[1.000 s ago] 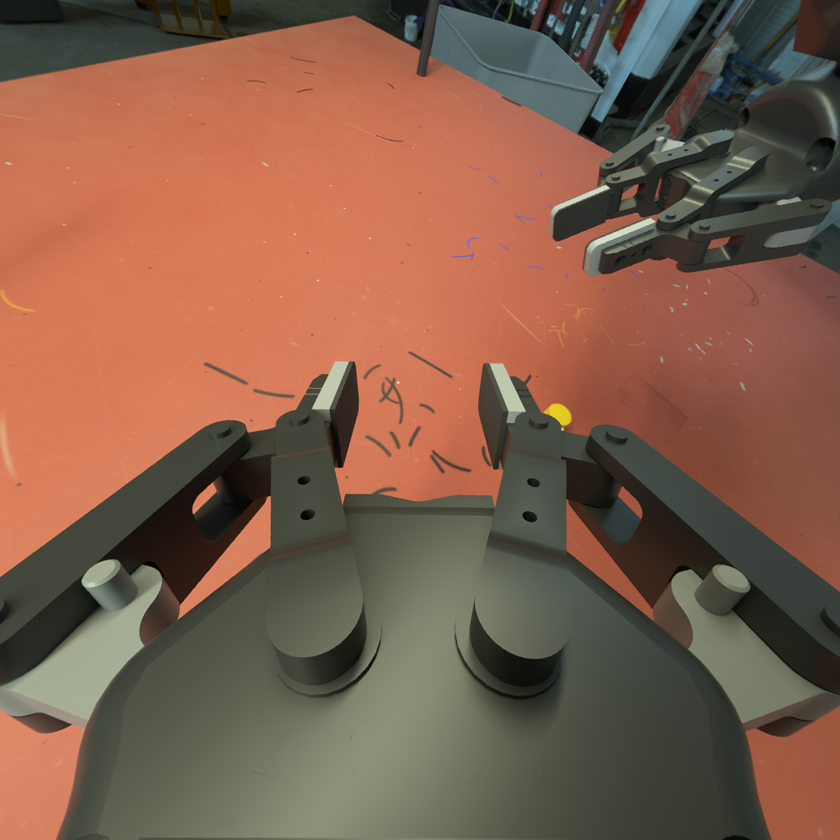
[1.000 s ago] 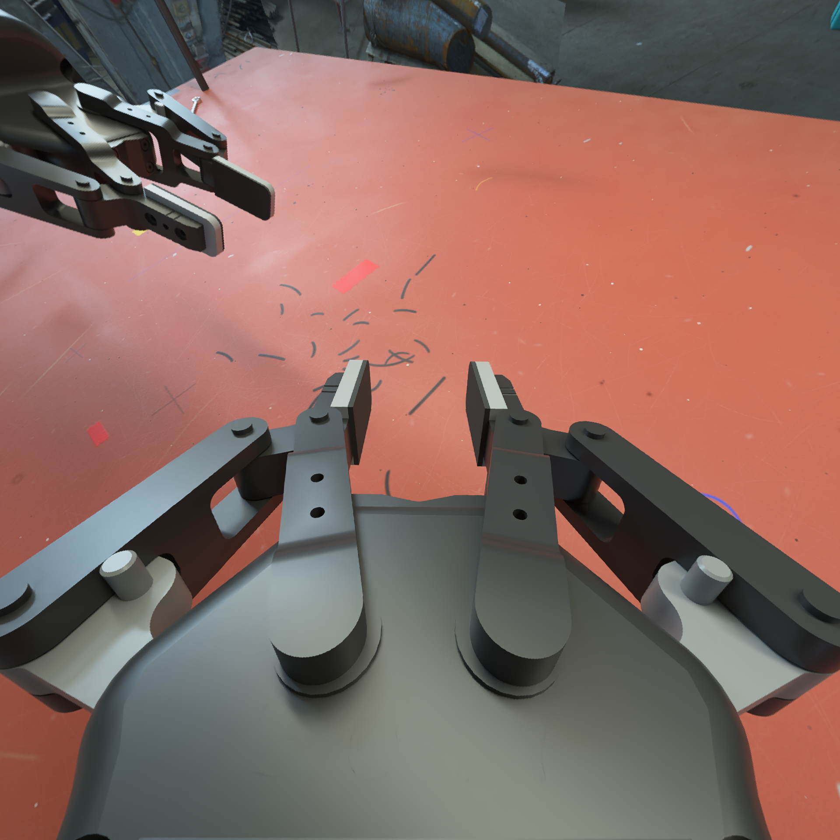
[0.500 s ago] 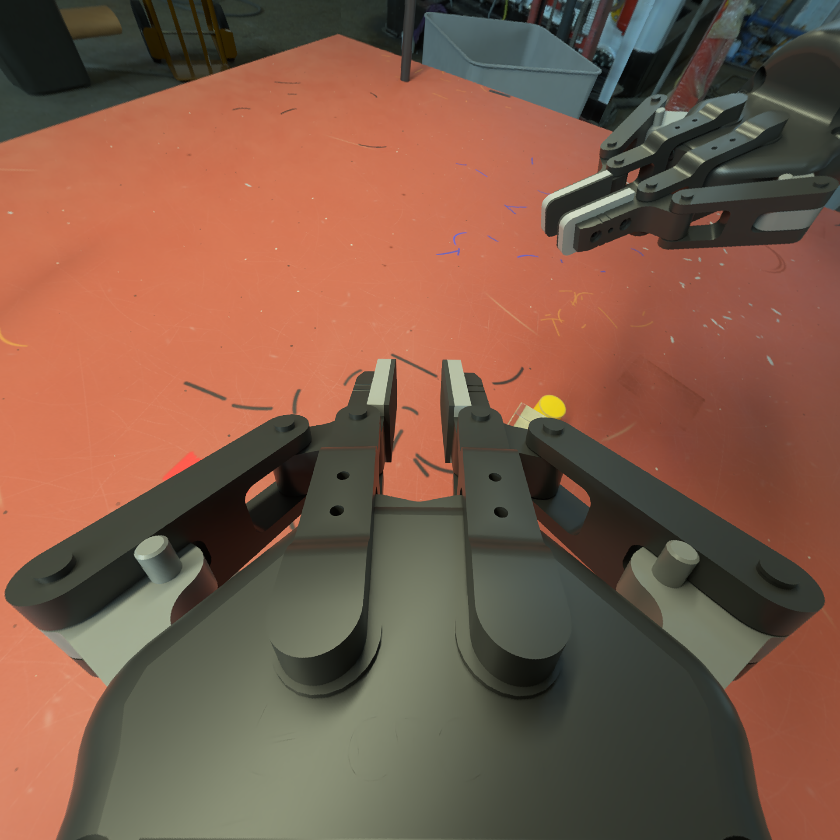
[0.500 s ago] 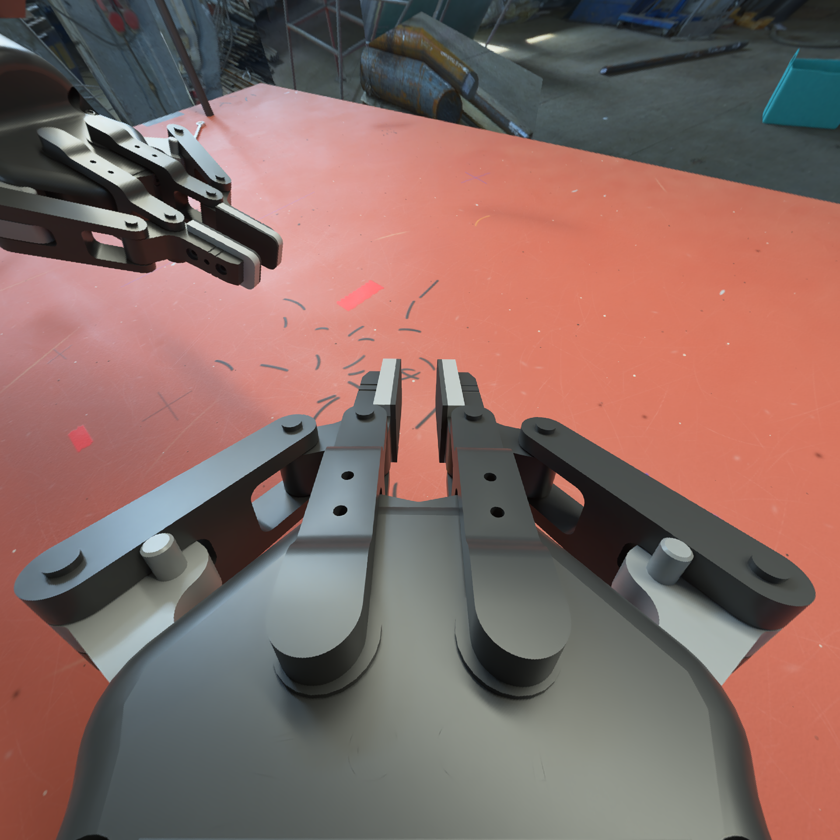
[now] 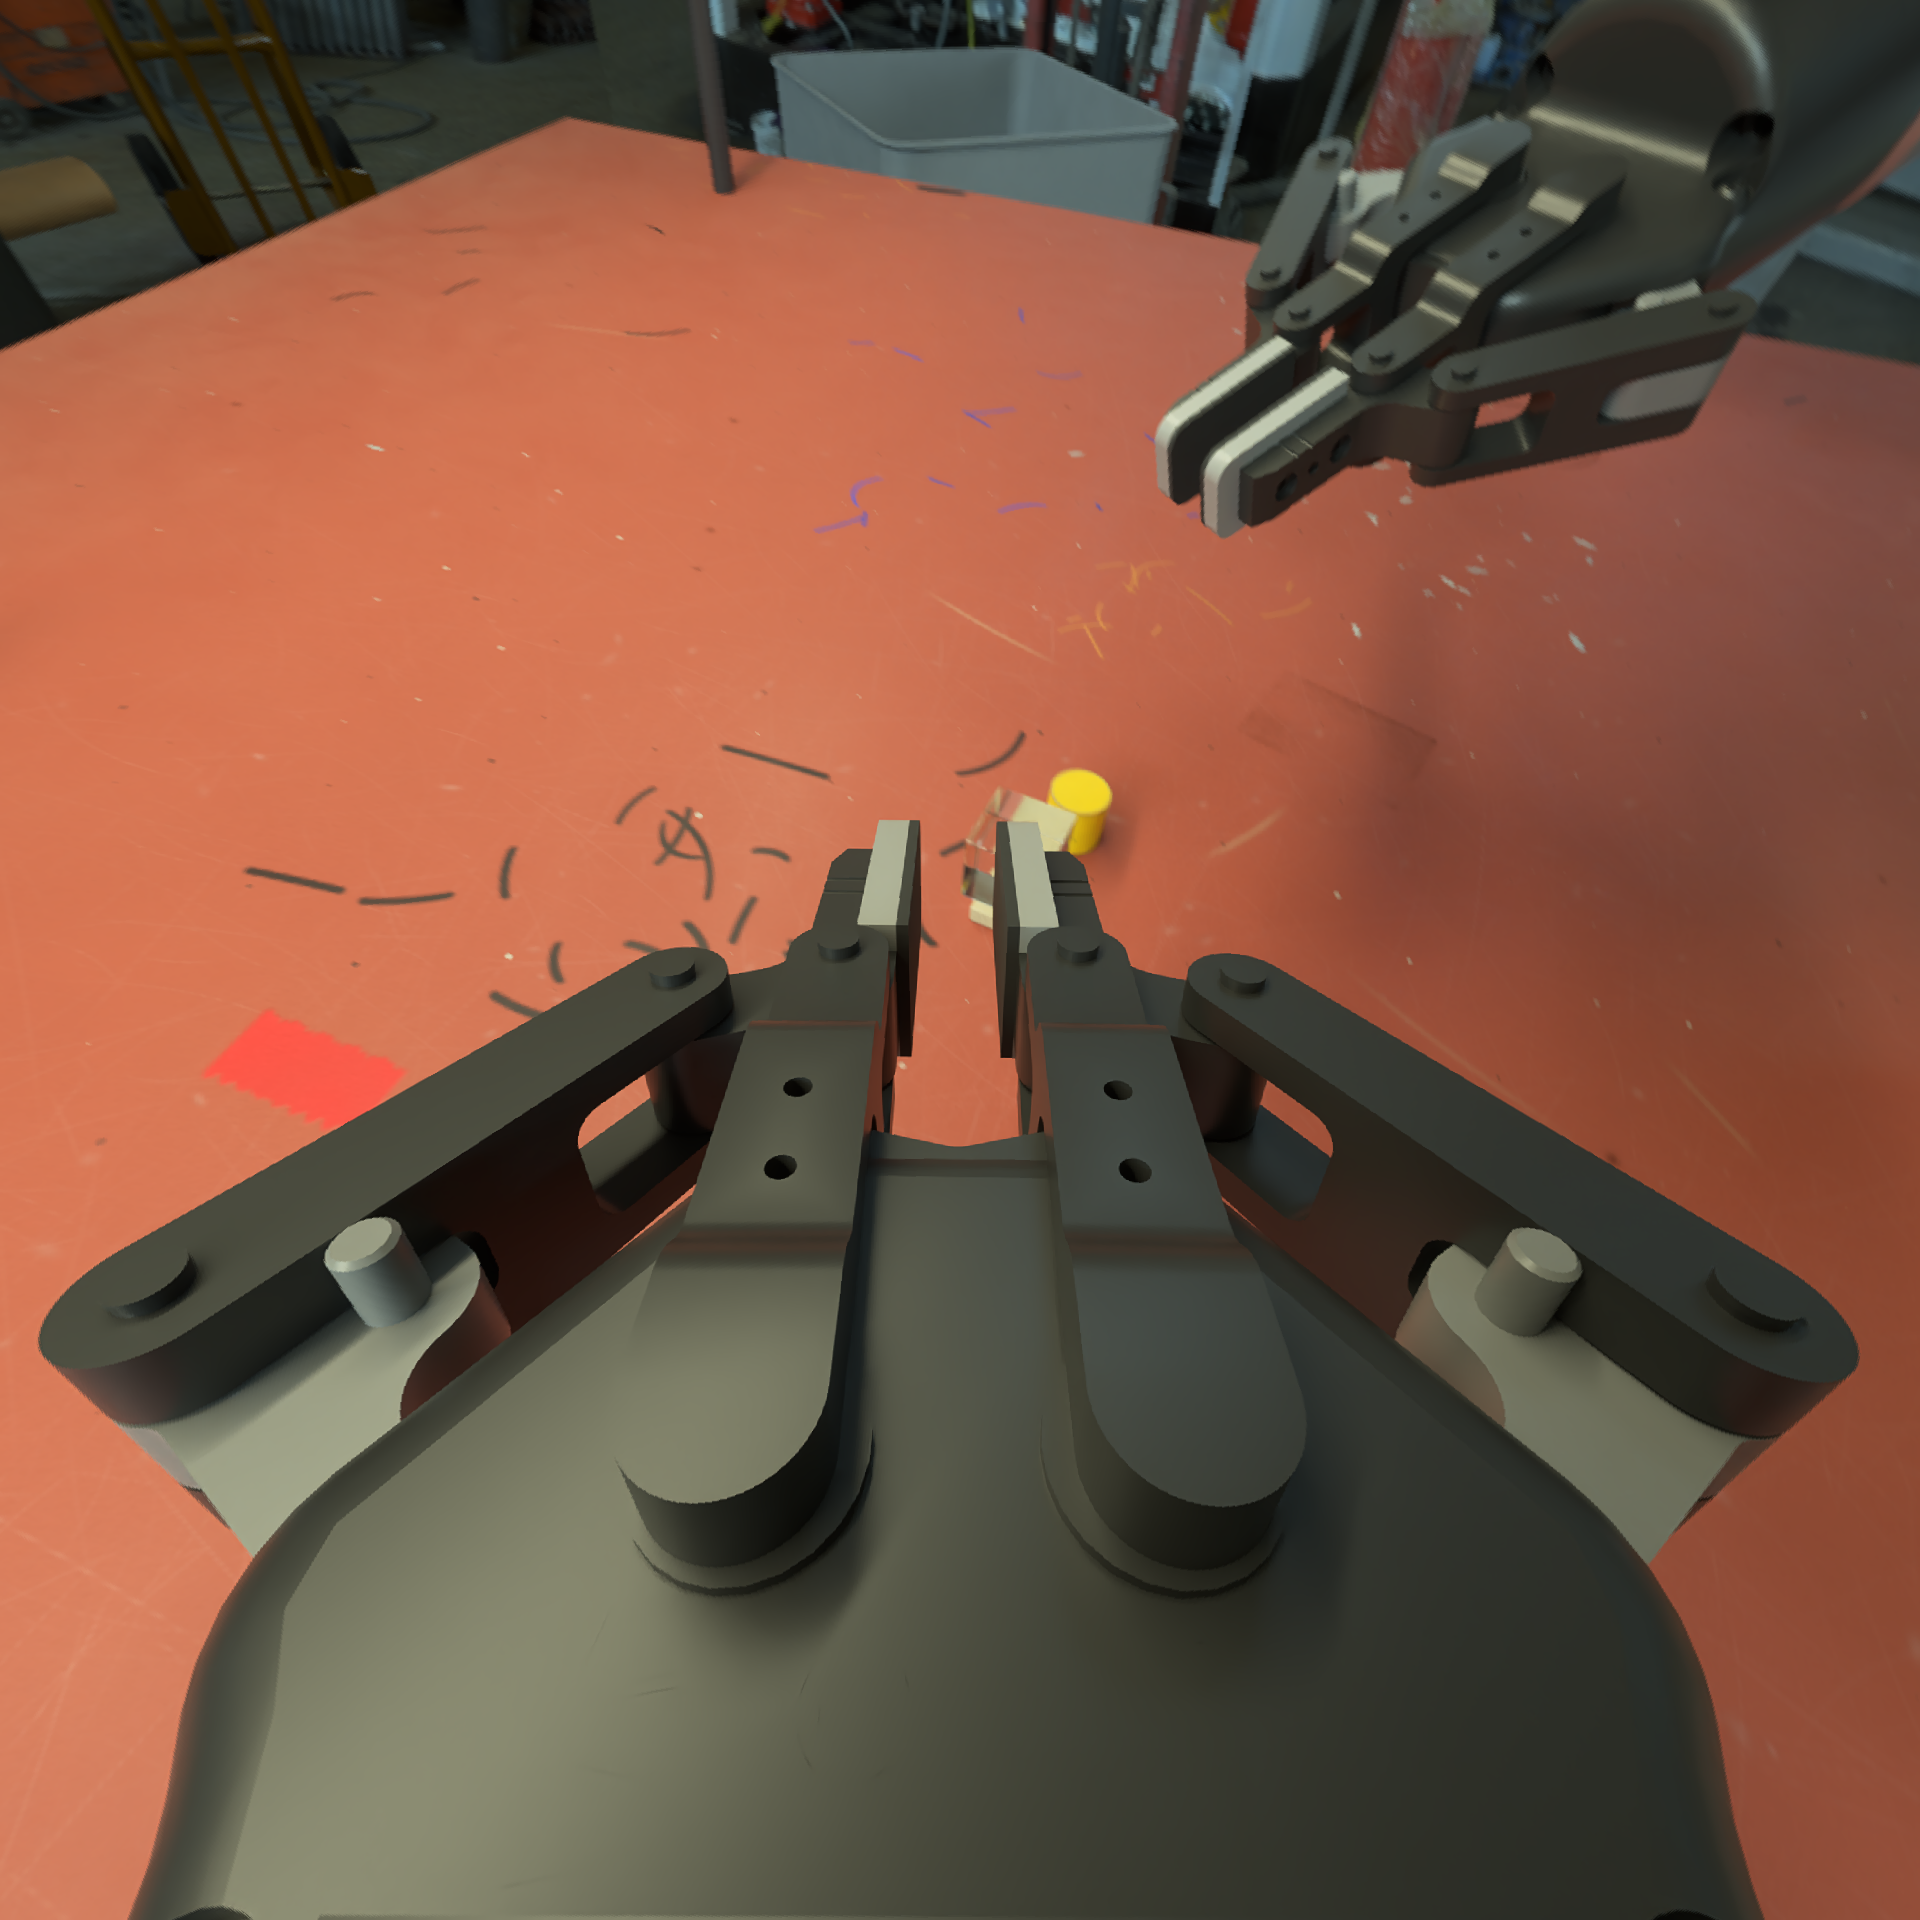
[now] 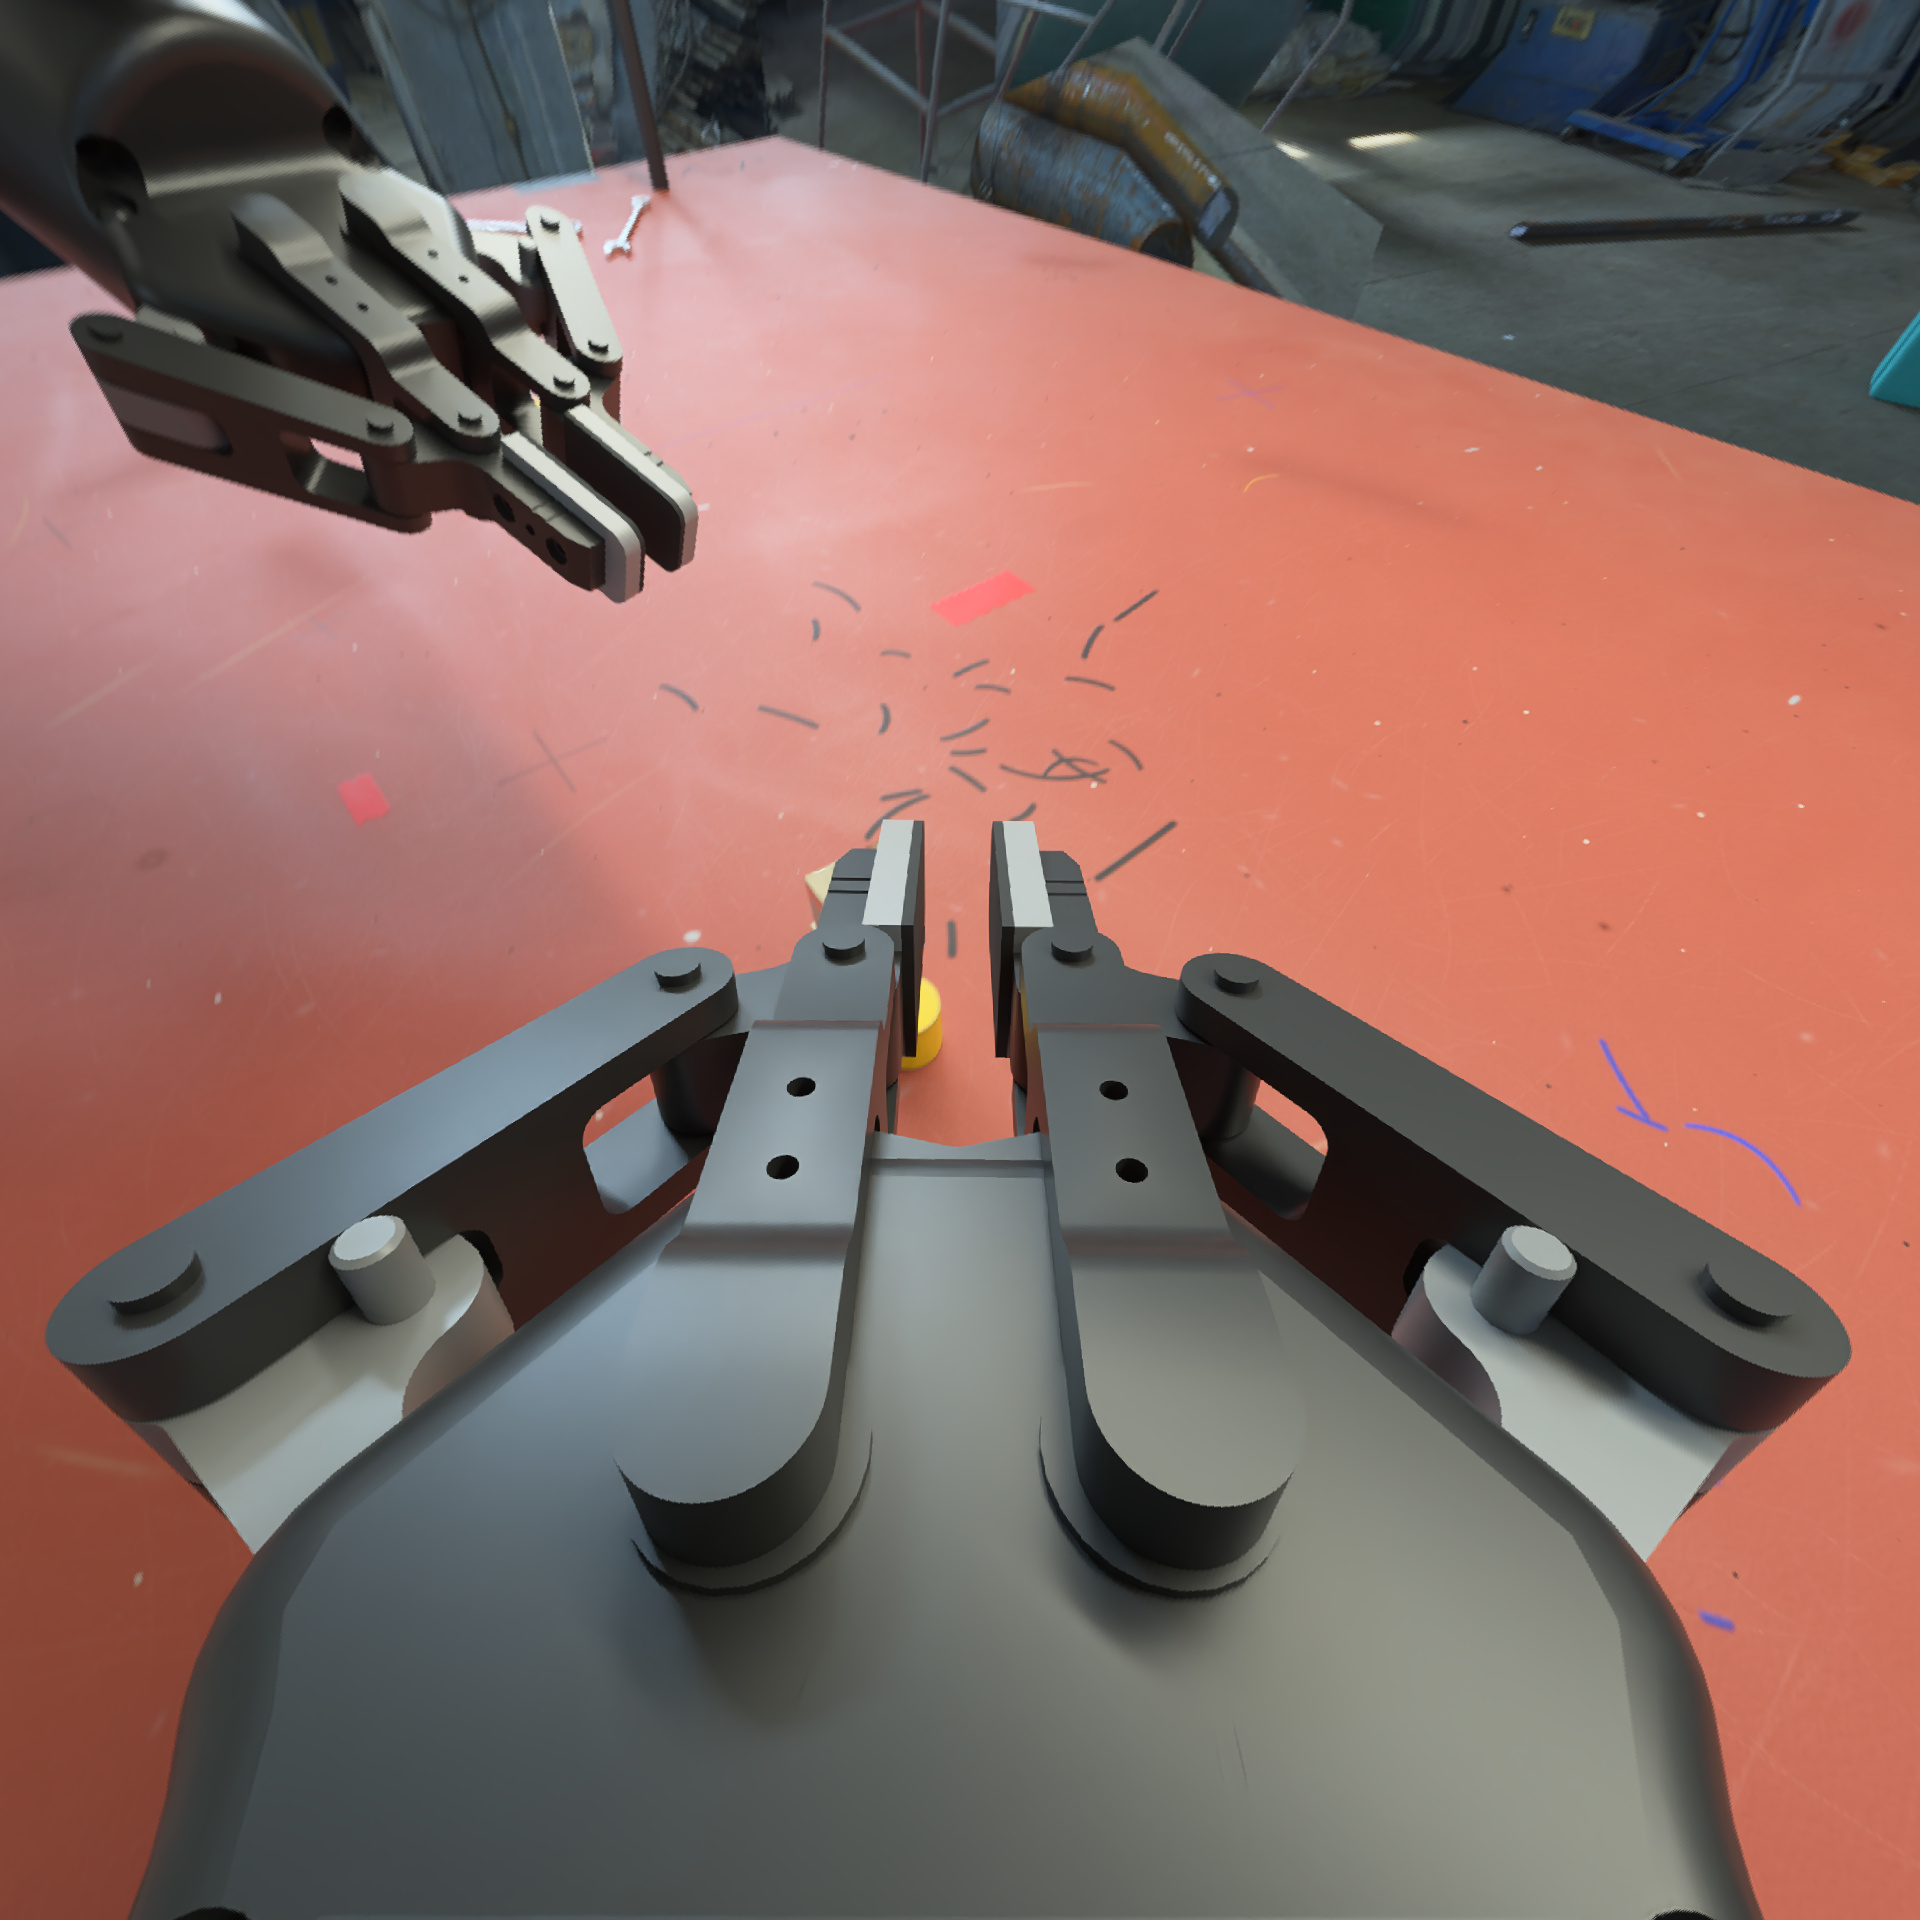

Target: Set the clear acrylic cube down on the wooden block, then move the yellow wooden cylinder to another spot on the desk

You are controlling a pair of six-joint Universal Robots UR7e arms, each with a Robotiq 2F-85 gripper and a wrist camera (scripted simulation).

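Observation:
In the left wrist view a yellow cylinder (image 5: 1081, 805) stands upright on the orange desk (image 5: 520, 571). Touching its left side are a pale wooden block (image 5: 1042, 824) and a clear cube (image 5: 982, 860); my right finger partly hides both, so I cannot tell how they stack. My left gripper (image 5: 956, 883) hovers above the desk just short of them, its jaws nearly together and empty. My right gripper (image 6: 956, 883) is also nearly shut and empty; the cylinder (image 6: 925, 1023) shows below, between its fingers, with a block corner (image 6: 821, 883) left of them.
The right gripper (image 5: 1210, 473) hangs over the desk's far right in the left wrist view; the left gripper (image 6: 634, 540) shows at upper left in the right wrist view. A grey bin (image 5: 966, 114) and a post (image 5: 717, 104) stand at the far edge. A wrench (image 6: 627, 223) lies far off.
Both grippers have closed from partly open to nearly shut and pulled back upward. The cylinder, block and cube have come into view from behind the fingers.

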